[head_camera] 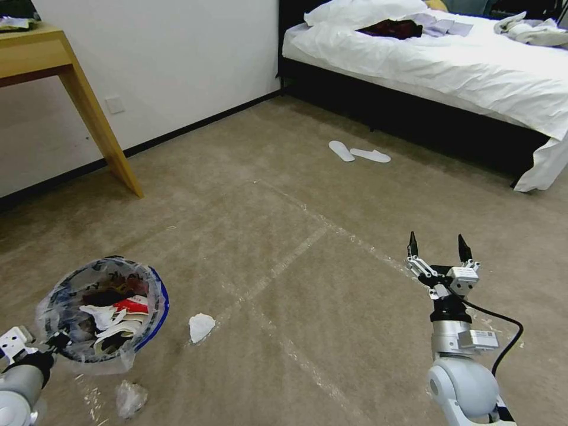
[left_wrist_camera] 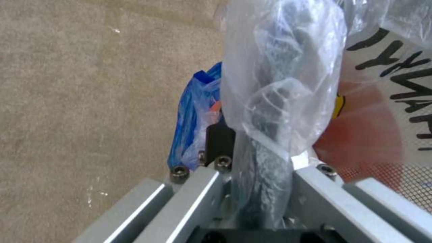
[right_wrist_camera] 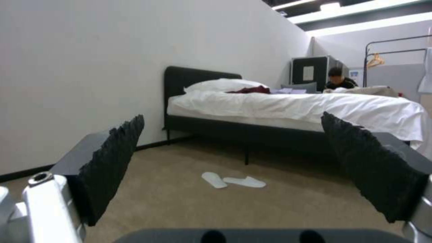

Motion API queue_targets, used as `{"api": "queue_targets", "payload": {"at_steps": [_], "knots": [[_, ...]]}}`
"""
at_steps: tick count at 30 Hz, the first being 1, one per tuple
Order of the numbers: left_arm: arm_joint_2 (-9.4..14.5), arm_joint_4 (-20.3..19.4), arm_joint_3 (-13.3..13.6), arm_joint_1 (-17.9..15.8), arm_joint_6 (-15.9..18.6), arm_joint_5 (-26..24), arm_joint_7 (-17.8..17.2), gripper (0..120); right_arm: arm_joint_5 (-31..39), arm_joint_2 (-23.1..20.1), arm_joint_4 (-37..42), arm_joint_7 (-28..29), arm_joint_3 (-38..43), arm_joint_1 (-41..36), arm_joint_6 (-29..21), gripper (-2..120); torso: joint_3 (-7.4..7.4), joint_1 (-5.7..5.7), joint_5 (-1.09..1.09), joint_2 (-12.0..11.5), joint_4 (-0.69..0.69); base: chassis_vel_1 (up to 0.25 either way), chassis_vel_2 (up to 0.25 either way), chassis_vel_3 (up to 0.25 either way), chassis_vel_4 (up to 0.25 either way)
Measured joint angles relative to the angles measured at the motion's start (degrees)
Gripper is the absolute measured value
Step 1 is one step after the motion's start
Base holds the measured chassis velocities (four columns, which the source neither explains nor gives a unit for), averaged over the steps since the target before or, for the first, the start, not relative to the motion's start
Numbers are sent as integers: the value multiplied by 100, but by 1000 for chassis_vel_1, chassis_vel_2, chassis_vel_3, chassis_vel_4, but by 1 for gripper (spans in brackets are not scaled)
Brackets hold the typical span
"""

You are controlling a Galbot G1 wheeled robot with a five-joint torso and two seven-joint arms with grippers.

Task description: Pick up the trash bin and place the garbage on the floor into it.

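While my left gripper [left_wrist_camera: 252,158] is clamping the bin [head_camera: 106,313] rim, lower left, to carry it, my right gripper [head_camera: 439,248] is hovering open, lower right, above carpet [head_camera: 284,195], ready for tissue [head_camera: 201,326].

Beige carpet [head_camera: 367,213], white wall [head_camera: 177,59]; wooden bench [head_camera: 35,53] at ten o'clock, white-sheeted bed [head_camera: 449,65] at one o'clock.
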Motion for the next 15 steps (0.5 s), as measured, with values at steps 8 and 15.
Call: {"api": "queue_targets", "payload": {"at_steps": [8,15], "knots": [[-9,3,-27,7,-7,0,13,0,0,-47,-16,0,-5,-15,0,100,0,-1,0,0,1,-29,32,39,-33],[20,49,5,-55,-16,-19,21,0,8,-108,-94,12,13,15,-33,100,-1,-1,0,0,0,-63,70,68,-72]]}}
